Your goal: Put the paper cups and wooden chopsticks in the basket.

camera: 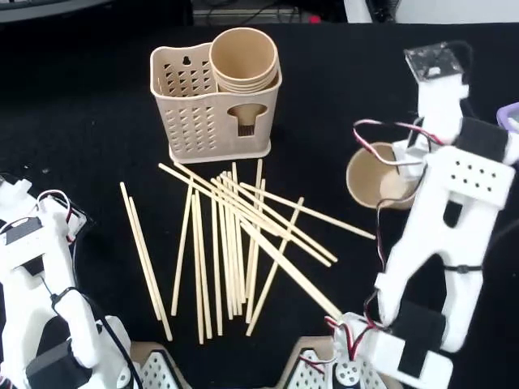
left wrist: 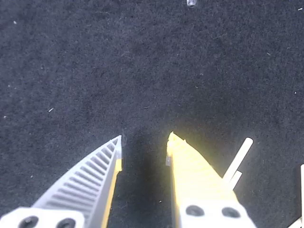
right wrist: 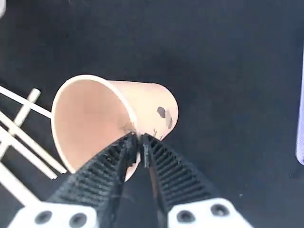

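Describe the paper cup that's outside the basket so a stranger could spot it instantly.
On the black table, look right of the beige basket, past the scattered chopsticks. The paper cup there is tipped on its side, its rim pinched by the right end effector. The other cups stand stacked upright in the basket.

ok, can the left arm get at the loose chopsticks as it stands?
Probably yes. The left gripper hangs open over bare table, and the chopsticks lie just beside it with nothing between. The right gripper is at the far side, shut on a paper cup, out of the way.
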Tool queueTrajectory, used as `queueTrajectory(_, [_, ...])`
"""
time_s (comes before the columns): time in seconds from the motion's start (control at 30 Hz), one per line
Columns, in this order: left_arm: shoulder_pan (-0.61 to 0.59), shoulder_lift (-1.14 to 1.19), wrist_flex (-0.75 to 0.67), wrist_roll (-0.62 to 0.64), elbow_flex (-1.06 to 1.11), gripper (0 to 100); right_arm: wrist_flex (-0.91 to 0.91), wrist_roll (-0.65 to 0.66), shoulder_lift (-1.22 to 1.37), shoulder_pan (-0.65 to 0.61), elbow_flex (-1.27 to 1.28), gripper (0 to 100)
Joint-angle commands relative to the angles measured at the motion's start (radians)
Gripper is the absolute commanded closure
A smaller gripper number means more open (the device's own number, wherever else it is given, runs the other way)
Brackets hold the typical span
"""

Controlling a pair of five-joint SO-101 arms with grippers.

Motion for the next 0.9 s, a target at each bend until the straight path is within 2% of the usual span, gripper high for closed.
queueTrajectory(0.0, [-0.001, -0.034, -0.012, 0.000, -0.016, 84, -0.176, 0.000, -0.056, 0.044, 0.180, 98.8])
queueTrajectory(0.1, [-0.001, -0.034, -0.012, 0.000, -0.015, 84, -0.393, 0.000, -0.064, 0.063, 0.395, 98.8])
queueTrajectory(0.17, [-0.001, -0.034, -0.012, 0.000, -0.013, 84, -0.471, 0.000, -0.074, 0.086, 0.472, 98.3])
queueTrajectory(0.23, [0.001, -0.034, -0.012, 0.000, -0.013, 84, -0.480, -0.002, -0.085, 0.109, 0.489, 96.9])
queueTrajectory(0.37, [0.004, -0.034, -0.012, 0.000, -0.015, 84, -0.468, -0.002, -0.093, 0.158, 0.486, 85.0])
queueTrajectory(0.43, [0.004, -0.034, -0.012, 0.000, -0.016, 84, -0.468, -0.002, -0.097, 0.173, 0.484, 87.7])
queueTrajectory(0.5, [0.004, -0.034, -0.012, 0.000, -0.016, 84, -0.466, 0.000, -0.101, 0.178, 0.453, 97.2])
queueTrajectory(0.57, [0.005, -0.034, -0.012, 0.000, -0.016, 84, -0.462, -0.034, -0.120, 0.178, 0.412, 97.8])
queueTrajectory(0.63, [0.005, -0.034, -0.012, 0.000, -0.015, 84, -0.413, -0.101, -0.159, 0.169, 0.338, 98.7])
queueTrajectory(0.73, [0.007, -0.034, -0.012, 0.000, -0.015, 84, -0.244, -0.178, -0.236, 0.097, 0.163, 98.8])
queueTrajectory(0.87, [0.007, -0.034, -0.012, 0.000, -0.013, 84, -0.020, -0.259, -0.311, -0.106, -0.162, 98.8])
